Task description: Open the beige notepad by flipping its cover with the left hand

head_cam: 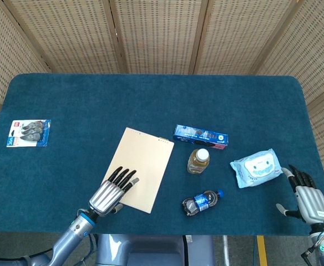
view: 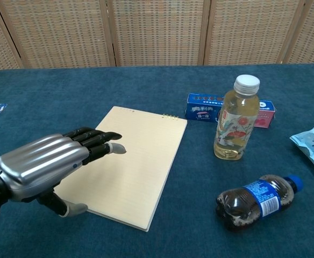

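Head view: beige notepad (head_cam: 142,168) flat and closed, left of table (head_cam: 151,100) centre, toward the near edge. Left hand (head_cam: 112,191) over the notepad's near-left corner, fingers (view: 100,141) extended, close together, holding nothing; contact with the cover not determinable. Right hand (head_cam: 308,198) at the near-right corner, fingers spread, empty

A blue-carpeted table (head_cam: 151,100) carries everything. On it lie a beige notepad (head_cam: 145,163), blue box (head_cam: 201,136), two bottles (head_cam: 198,160), wipes pack (head_cam: 254,167) and a blister card (head_cam: 29,133).
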